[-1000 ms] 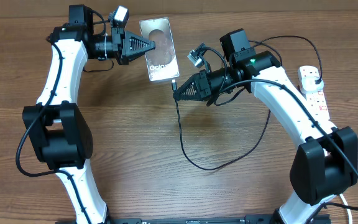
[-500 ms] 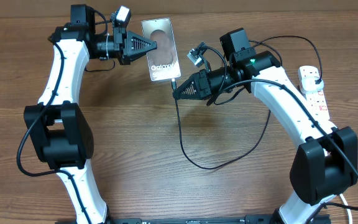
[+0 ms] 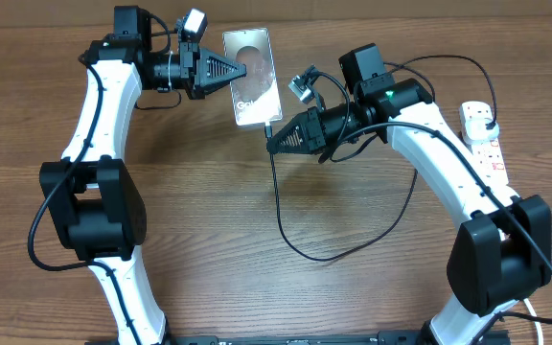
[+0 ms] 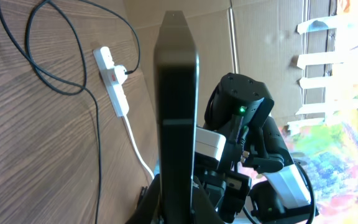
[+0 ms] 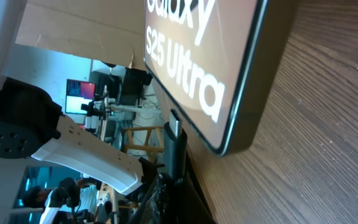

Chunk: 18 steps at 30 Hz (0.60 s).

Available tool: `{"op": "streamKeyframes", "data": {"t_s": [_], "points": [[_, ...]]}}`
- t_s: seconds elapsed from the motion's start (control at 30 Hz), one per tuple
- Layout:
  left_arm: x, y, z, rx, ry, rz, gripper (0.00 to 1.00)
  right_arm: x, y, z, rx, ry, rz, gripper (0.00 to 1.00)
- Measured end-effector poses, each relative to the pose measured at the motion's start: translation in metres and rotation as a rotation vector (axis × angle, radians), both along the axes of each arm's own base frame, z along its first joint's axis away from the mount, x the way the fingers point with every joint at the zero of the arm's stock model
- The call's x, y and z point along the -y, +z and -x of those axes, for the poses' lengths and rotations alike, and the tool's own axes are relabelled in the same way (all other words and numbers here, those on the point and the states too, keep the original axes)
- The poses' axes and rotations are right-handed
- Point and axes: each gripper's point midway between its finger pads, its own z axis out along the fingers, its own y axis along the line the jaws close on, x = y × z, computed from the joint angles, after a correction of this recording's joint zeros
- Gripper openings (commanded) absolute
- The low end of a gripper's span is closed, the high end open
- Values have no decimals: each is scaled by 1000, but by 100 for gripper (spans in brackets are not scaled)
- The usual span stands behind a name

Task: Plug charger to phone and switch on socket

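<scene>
**Item 1: phone** (image 3: 257,91). Flat slab with its glossy face turned up to the overhead view. A dark oval sits toward its far end and white lettering toward its near end; the right wrist view reads "S25 Ultra". It is over the far centre of the tabletop (image 3: 199,211), between the 2 arms. It is lifted clear of the wood.

**Item 2: left tool** (image 3: 230,72). Closed on the phone's left long edge, about halfway along it. The left wrist view shows the slab edge-on, rising from between the fingers.

**Item 3: right tool** (image 3: 272,144). Closed on the connector (image 5: 175,127) of the charger and aimed at the phone's near short edge. The connector tip sits right at that edge. Whether it has entered the port cannot be told.

**Item 4: charger** (image 3: 278,206). Thin black cable. It runs from the right tool toward the near side, loops across the tabletop, then climbs past the right arm. Its white plug (image 3: 488,119) is seated in the far end of the socket.

**Item 5: socket** (image 3: 482,134). White power strip with red markings, lying at the right edge of the tabletop beside the right arm, well apart from the phone. The switch position is too small to tell. A white cord (image 4: 135,146) leaves its near end.
</scene>
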Motion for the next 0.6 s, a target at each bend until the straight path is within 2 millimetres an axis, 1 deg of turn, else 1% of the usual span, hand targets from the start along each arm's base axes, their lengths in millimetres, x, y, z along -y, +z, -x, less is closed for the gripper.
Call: {"op": "streamKeyframes", "data": {"t_s": [0.2, 0.37, 0.47, 0.6], "points": [[0, 0, 0, 1, 0, 0, 4, 0, -4, 3, -13, 3, 5, 4], [0, 0, -1, 3, 0, 0, 4, -10, -3, 7, 11, 29, -4, 4], [3, 0, 1, 3, -8, 0, 4, -13, -3, 10, 11, 39, -4, 4], [8, 0, 2, 3, -18, 0, 4, -12, -3, 10, 11, 37, -4, 4]]}}
